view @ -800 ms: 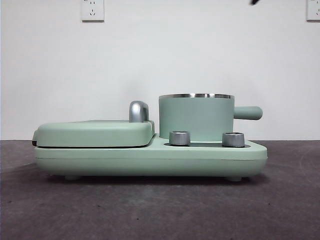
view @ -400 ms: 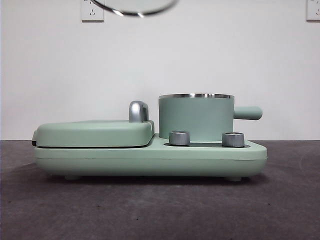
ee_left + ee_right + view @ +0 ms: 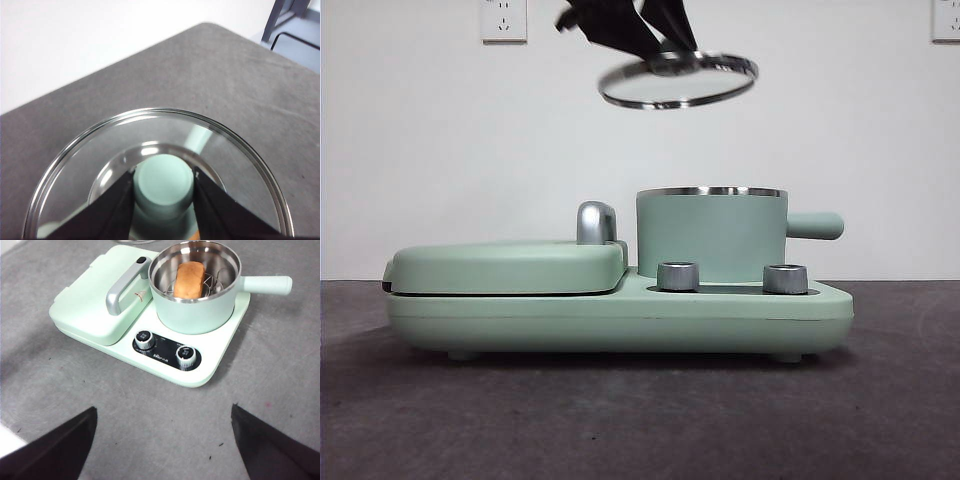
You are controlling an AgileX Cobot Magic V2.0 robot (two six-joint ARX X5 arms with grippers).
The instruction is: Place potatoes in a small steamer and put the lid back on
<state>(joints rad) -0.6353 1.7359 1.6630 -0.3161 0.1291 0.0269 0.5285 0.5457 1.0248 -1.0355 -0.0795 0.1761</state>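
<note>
left tool (image 3: 163, 187) – clamps lid (image 3: 678, 80) knob | above small steamer (image 3: 712, 235) | potato (image 3: 188, 279) inside

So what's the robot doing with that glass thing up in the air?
The left gripper is holding the glass lid by its green knob, tilted in the air above the green pot. The potato is already lying inside the pot, which is open. The right gripper moves wide open over the table, holding nothing. The lid probably goes on next.
</note>
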